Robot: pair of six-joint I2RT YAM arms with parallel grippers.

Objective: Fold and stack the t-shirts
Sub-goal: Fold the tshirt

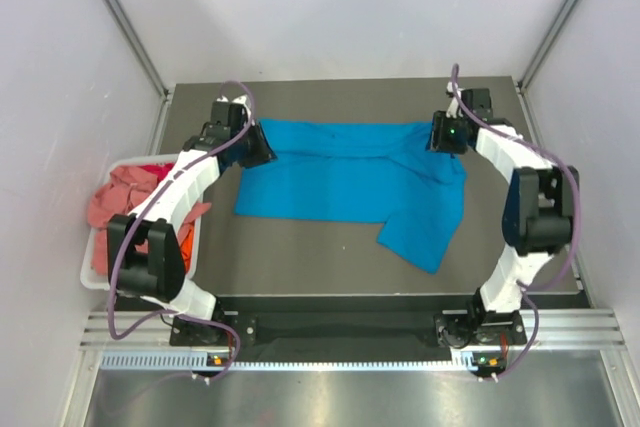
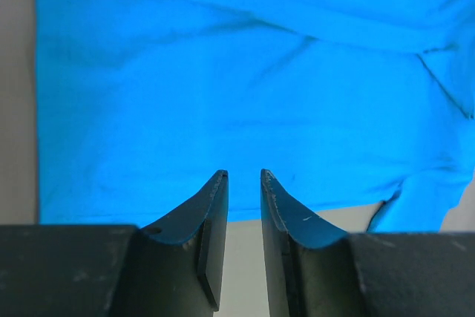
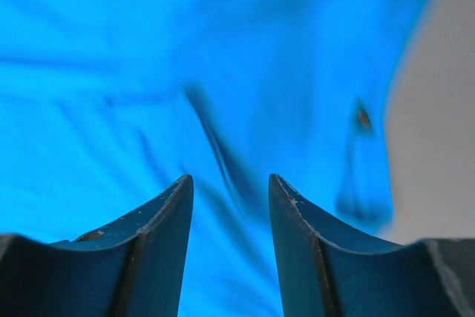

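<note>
My left jaws stand narrowly parted, right jaws wider, both empty over the far corners of the turquoise t-shirt [image 1: 330, 182]. It lies spread on the bench [image 1: 300, 257], I judge so that it can be folded.

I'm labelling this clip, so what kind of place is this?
Likely a robotics lab cell: white enclosure walls, a dark table, a turquoise t-shirt spread out, and a basket of other shirts.

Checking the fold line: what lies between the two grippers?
The turquoise t-shirt spans the stretch from left gripper to right gripper, seen in the top view.
</note>
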